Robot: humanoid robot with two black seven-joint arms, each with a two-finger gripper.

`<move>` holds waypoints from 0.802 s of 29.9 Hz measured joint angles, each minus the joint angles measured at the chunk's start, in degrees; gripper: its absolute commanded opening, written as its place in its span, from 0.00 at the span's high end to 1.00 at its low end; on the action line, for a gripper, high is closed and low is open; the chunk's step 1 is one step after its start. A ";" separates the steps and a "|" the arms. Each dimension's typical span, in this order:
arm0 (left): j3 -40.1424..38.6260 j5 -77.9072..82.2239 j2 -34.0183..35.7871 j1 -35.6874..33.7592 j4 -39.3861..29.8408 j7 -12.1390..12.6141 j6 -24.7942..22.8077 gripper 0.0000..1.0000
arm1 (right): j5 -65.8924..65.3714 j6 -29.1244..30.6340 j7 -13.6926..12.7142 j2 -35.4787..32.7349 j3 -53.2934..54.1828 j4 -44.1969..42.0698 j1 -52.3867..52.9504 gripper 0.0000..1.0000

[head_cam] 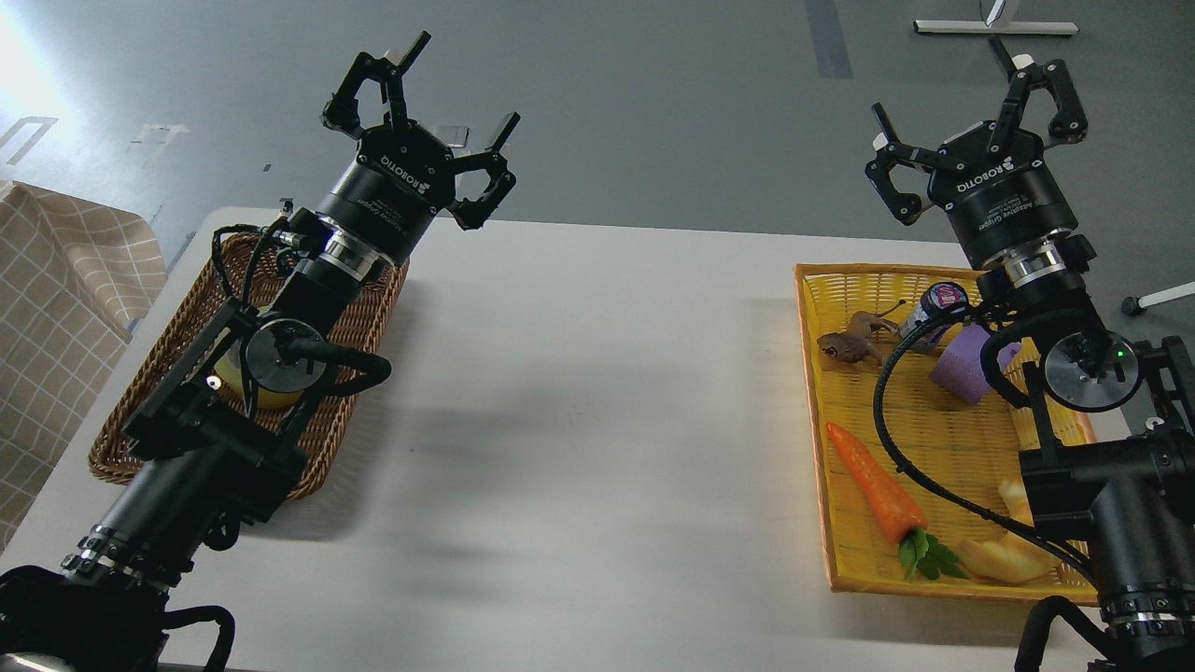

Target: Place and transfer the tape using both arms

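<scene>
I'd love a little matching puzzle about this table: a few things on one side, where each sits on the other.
Things:
1. carrot
2. purple block
3. left pincer
4. wicker basket

Places:
A. raised and open, above the table's far edge
B. near end of the yellow tray
C. left side of the table
D. far half of the yellow tray, partly behind the right arm

Pairs: 1-B, 2-D, 3-A, 4-C

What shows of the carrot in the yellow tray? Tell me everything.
The carrot is orange and tapered, with a green leafy top, and looks like a plastic toy. It lies flat on the floor of the yellow tray, near its left rim, tip pointing away, leaves toward the near edge.
</scene>
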 measured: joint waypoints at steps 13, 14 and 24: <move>0.07 0.00 -0.13 0.08 -0.01 -0.11 0.00 0.02 | 0.00 0.00 0.00 0.41 0.08 0.00 0.00 0.00; 0.07 0.00 -0.13 0.09 -0.04 -0.15 0.00 0.02 | 0.00 0.00 0.00 0.44 0.05 0.00 0.00 0.00; 0.01 0.00 -0.20 0.12 -0.18 -0.23 0.00 0.02 | 0.00 0.00 0.00 0.53 0.00 -0.16 0.05 0.00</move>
